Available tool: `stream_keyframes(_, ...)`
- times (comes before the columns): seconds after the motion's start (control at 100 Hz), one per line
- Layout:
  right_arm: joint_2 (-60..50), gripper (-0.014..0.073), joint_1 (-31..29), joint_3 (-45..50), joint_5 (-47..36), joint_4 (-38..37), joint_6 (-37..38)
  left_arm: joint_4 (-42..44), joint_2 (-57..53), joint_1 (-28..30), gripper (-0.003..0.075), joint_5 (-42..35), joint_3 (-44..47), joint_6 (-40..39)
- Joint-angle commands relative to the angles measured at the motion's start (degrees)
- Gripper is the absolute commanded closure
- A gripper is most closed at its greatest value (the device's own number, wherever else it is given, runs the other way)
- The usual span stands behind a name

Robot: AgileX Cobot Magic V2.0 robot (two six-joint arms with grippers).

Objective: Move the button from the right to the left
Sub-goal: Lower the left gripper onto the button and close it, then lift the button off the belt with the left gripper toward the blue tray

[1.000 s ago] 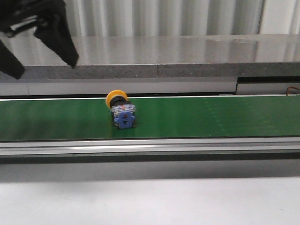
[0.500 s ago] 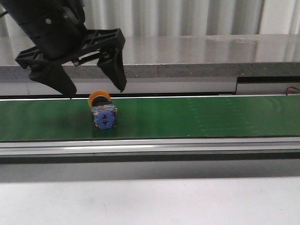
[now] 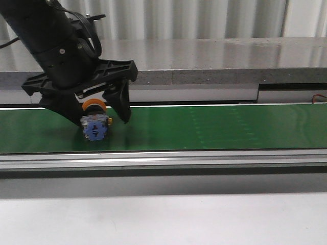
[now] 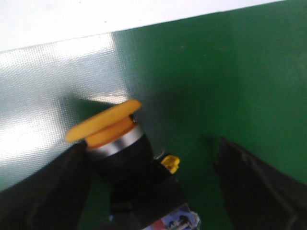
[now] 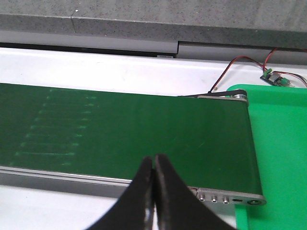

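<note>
Button (image 3: 95,126) lies on the green belt (image 3: 214,127) between the spread fingers of the left hand (image 3: 97,120); right hand (image 5: 153,191) is pressed together.

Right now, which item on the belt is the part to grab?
Find the long green conveyor belt; near its left end, between the open black fingers of the left gripper, lies the small push button. Its yellow-orange mushroom head and blue contact block are unique there.

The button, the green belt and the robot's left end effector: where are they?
button (image 3: 95,128): front view, on its blue rear block.
green belt (image 3: 214,127): front view, on a bare stretch.
left end effector (image 3: 97,118): front view, midway between its open fingertips.
</note>
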Motion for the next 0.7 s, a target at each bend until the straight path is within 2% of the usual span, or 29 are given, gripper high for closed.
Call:
stream_keyframes(0.0, -0.03, 0.0661, -0.13, -1.50, -3.87, 1.68, -0.54, 0.22, -2.33, -0.39, 0.0387, -1.21, -1.64, -0.59)
stream_keyframes(0.19, -0.03, 0.0661, -0.13, -1.50, -3.87, 1.68, -0.54, 4.25, -5.13, -0.28, 0.0738, 0.19, -1.64, -0.59)
stream_keyframes(0.39, -0.03, 0.0661, -0.13, -1.50, -3.87, 1.68, -0.54, 8.82, -12.49, 3.03, 0.0740, 4.88, -1.64, -0.59)
stream_keyframes(0.56, -0.03, 0.0661, -0.13, -1.50, -3.87, 1.68, -0.54, 12.50, -19.26, 11.45, 0.0740, 8.81, -1.64, -0.59)
stream_keyframes(0.69, -0.03, 0.0661, -0.13, -1.50, -3.87, 1.68, -0.54, 13.31, -22.40, 19.15, 0.0740, 11.65, -1.01, 5.79)
